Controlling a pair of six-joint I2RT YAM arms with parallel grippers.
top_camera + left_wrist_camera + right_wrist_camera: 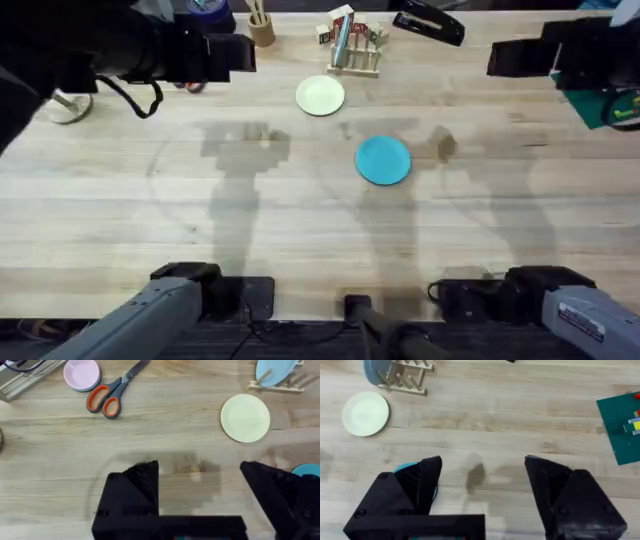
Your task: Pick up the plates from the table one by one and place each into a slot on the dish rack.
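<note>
Risks as we see them: both loose plates lie flat on the bench (120, 200), so a claw may slide off a rim or shove the disc rather than lift it. The rack (352, 52) is light and could tip or shift on insertion.

Count: cream plate (320, 96) just in front of the rack, turquoise plate (383, 160) mid-bench, one blue plate (272, 371) already slotted. One rack.

Left claw (200, 485) open and empty; right claw (482, 490) the same.

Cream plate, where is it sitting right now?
In the overhead view the cream plate lies flat on the table, just in front of the dish rack, with the turquoise plate nearer the arms' bases.
</note>
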